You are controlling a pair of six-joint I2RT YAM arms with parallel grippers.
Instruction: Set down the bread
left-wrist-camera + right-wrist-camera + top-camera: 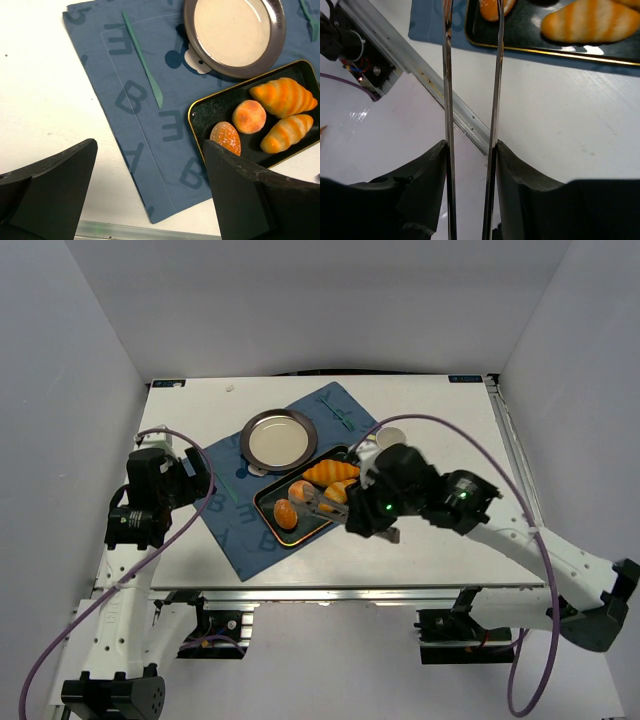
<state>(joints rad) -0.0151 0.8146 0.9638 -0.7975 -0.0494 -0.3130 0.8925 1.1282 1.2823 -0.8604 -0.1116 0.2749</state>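
The small oval golden-orange bread roll with browner edges (226,138) is sitting in the black gold-rimmed tray (212,107), at the tray end nearest the left arm. Right next to it in the tray is a small round orange bun (249,116), and past that are two long striped croissant-like breads (284,96).

The right pincer (471,144) is clenched on a pair of thin metal tongs (448,90). Their blades reach over the tray's edge and one crosses an orange bread, but honestly I can't tell which one.

The left pincer (150,150) is released, nothing in it, off to the tray's side.

The tray lies on a blue lettered cloth mat (130,100) on the white worktop (45,90). A round dark-rimmed plate (232,30) sits just beside the tray, and a green plastic knife (142,62) lies apart from it.
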